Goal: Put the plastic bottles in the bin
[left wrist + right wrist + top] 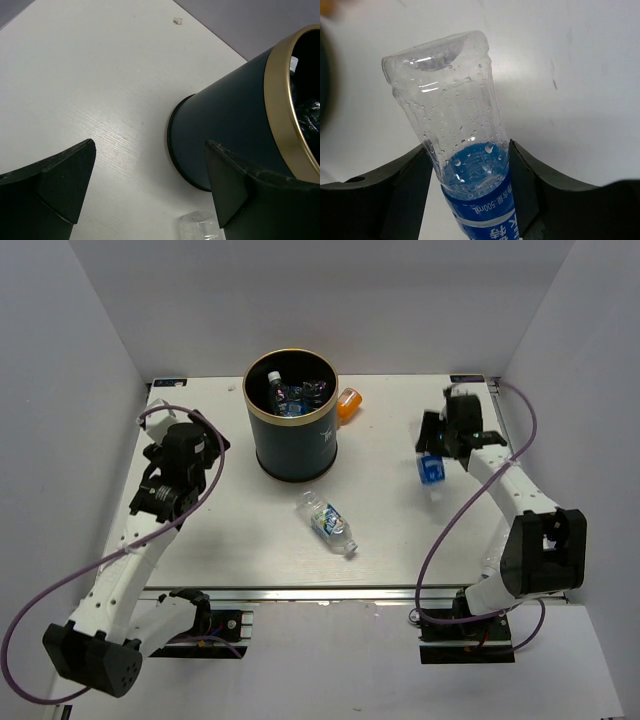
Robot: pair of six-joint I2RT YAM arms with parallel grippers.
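- Seeing the right gripper (pixel 470 167) pinching a blue-labelled bottle (pixel 452 100) at its label, a finger pressed on each side, at the right side of the table (pixel 400 530).
- Left gripper (pixel 150 150) spread wide, holding nothing, just beside the bin (pixel 292 445).
- I see one clear bottle (pixel 328 522) lying in front of the bin, an orange bottle (pixel 348 403) behind it, and more bottles (pixel 290 395) inside.
- The held bottle's cap end is cut off in my wrist view.

The pale wood-grain table (pixel 260 540) carries the dark navy bin (pixel 291 440), which stands upright. An orange bottle (pixel 348 403) lies on its side just beside the bin, at its far right. A clear bottle (pixel 328 522) with a blue label lies on the near side of the bin, apart from it.
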